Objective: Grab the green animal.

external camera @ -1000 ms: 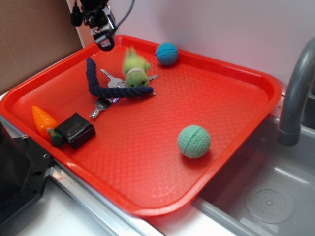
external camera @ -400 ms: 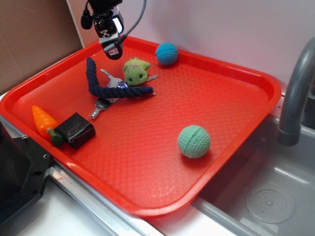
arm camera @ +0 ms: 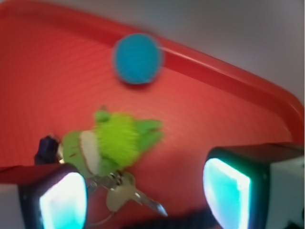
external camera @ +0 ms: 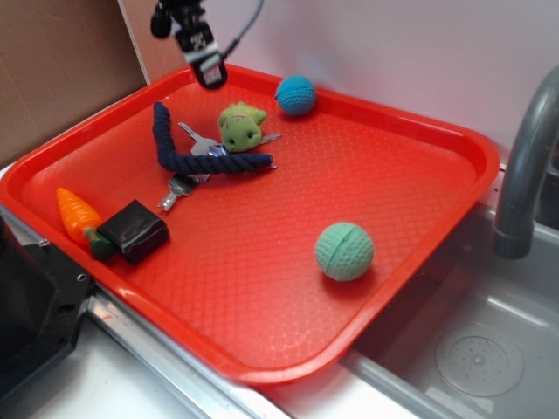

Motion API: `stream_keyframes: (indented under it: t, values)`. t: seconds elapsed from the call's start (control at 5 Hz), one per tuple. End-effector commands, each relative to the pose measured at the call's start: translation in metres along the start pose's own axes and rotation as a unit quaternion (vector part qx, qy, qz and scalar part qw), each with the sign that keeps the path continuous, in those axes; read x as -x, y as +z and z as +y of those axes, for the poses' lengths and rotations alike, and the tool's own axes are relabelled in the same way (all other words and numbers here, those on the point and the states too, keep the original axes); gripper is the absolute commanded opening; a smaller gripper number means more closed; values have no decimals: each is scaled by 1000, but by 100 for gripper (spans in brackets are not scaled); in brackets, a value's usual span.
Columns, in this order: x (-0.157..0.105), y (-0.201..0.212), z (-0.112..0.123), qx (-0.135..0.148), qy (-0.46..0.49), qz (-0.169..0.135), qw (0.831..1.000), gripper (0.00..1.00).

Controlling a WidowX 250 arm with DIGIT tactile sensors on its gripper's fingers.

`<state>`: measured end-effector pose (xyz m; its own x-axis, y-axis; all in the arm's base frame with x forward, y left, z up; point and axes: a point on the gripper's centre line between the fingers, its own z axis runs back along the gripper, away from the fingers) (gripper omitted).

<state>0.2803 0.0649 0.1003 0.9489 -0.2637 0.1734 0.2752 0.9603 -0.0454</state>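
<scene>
Glossy red plastic tray (external camera: 419, 218) with a fine dimpled texture; the green animal (external camera: 241, 127) is fuzzy plush – short shaggy pile, paler cloth belly; a teal ball (external camera: 296, 95) at the far edge looks knitted and matt; a mint ball (external camera: 344, 250) looks ribbed, rubbery; navy rope (external camera: 188, 157) is twisted cord; keys (arm camera: 128, 191) are dull metal; the near-right sink (external camera: 489, 349) is smooth grey plastic.
</scene>
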Motion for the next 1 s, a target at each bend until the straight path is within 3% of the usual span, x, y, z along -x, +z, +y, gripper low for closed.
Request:
stream_keyframes:
  t: [0.0, 0.2, 0.4, 0.6, 0.8]
  values:
    - [-1, -9, 2, 32, 263, 32, 964, 100]
    - [11, -22, -18, 3, 376, -7, 927, 100]
    - [9, -43, -22, -7, 489, -3, 872, 100]
    - [-14, -61, -17, -43, 590, -14, 806, 100]
    - [-20, -70, -9, -59, 685, -19, 726, 100]
